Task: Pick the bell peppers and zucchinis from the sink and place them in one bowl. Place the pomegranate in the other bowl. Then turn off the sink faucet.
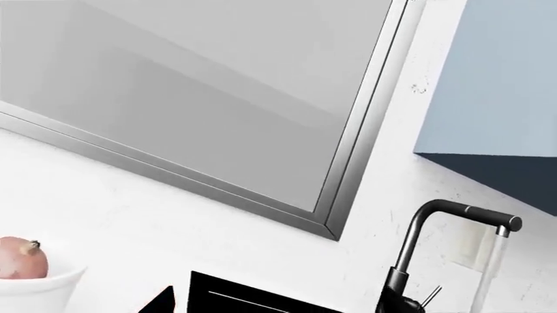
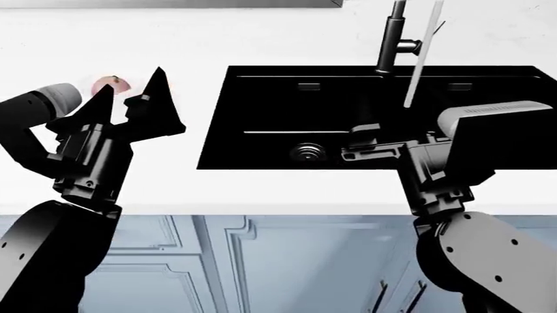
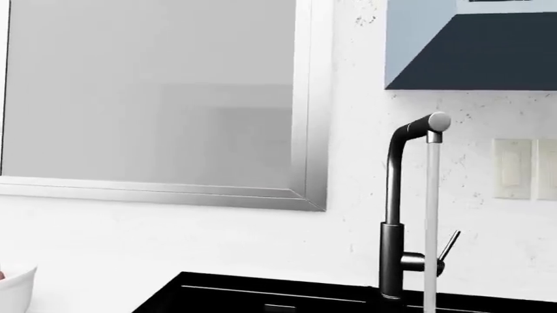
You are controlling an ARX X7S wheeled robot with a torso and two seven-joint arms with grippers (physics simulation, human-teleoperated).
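The pomegranate is already seen in the white bowl. Water runs from the faucet. The left tool is released; the right tool's state cannot be told.

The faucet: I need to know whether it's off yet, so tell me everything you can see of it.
The sink faucet is a tall, slim, dark metal-looking pipe standing upright at the back rim of the black sink, curving over into a short spout with a lighter tip. A side knob carries a thin straight lever, tilted upward. It is not off: a pale stream of water runs straight down from the spout into the basin. Neither gripper touches it.
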